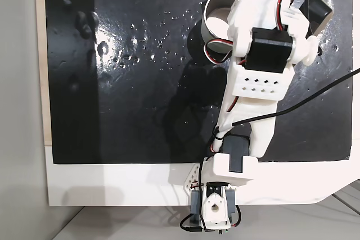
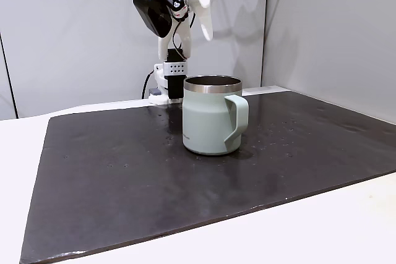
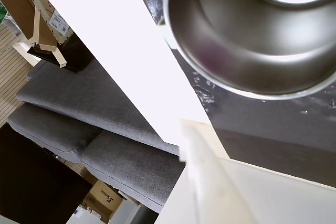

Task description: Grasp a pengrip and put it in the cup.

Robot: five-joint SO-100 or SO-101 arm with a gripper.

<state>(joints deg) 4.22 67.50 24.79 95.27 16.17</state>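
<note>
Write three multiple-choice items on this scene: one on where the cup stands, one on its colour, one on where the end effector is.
1. Where does the cup stand?
A. On the dark mat
B. On the bare white table
C. On the floor

2. What colour is the cup's outer wall in the fixed view from the side?
A. Bright red
B. Pale grey-green
C. Black

3. How does the end effector stand relative to the cup?
A. Resting on the mat beside it
B. Raised above it
C. Deep inside it

Answers:
1 A: the cup sits on the dark mat.
2 B: its wall is pale grey-green under a metal rim.
3 B: the end effector hangs above the rim, and the wrist view looks down into the cup.
</note>
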